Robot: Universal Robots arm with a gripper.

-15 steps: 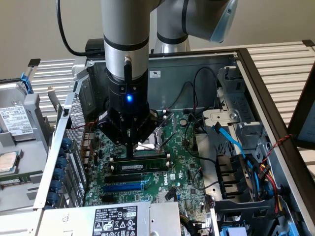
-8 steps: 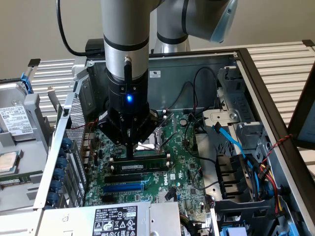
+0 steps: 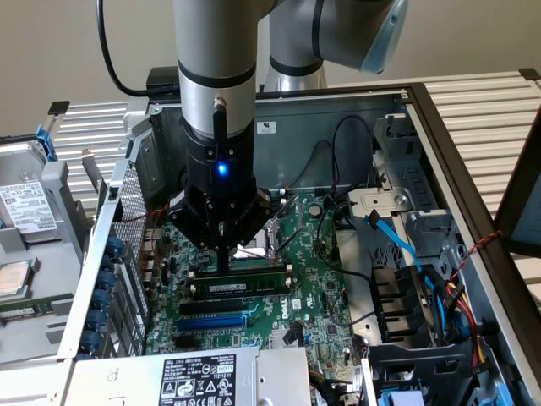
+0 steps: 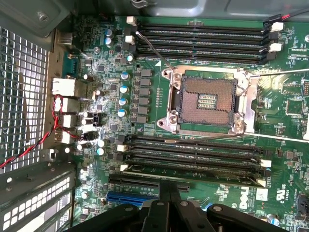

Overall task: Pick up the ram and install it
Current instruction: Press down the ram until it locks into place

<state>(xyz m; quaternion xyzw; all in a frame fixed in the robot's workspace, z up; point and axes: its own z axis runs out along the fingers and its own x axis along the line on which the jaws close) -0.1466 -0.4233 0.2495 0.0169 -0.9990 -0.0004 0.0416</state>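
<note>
Inside the open computer case [image 3: 448,161], the ram [image 3: 241,286], a long dark stick with a small white label, stands on edge in one of the black memory slots [image 4: 193,154] beside the empty processor socket [image 4: 207,99]. My gripper [image 3: 224,258] hangs straight down over the motherboard [image 3: 317,288], shut, its tip just above the left half of the ram in the exterior view. I cannot tell whether the tip touches the stick. From the wrist, the closed fingers [image 4: 169,198] meet at the nearest slot row, with nothing between them.
A second bank of memory slots [image 4: 198,41] lies beyond the socket. Blue and black cables [image 3: 397,245] and drive bays [image 3: 423,304] crowd the exterior view's right. A perforated case wall [image 4: 24,96] with red wires stands close by. A hard drive [image 3: 30,207] and a processor chip [image 3: 13,279] lie outside the case.
</note>
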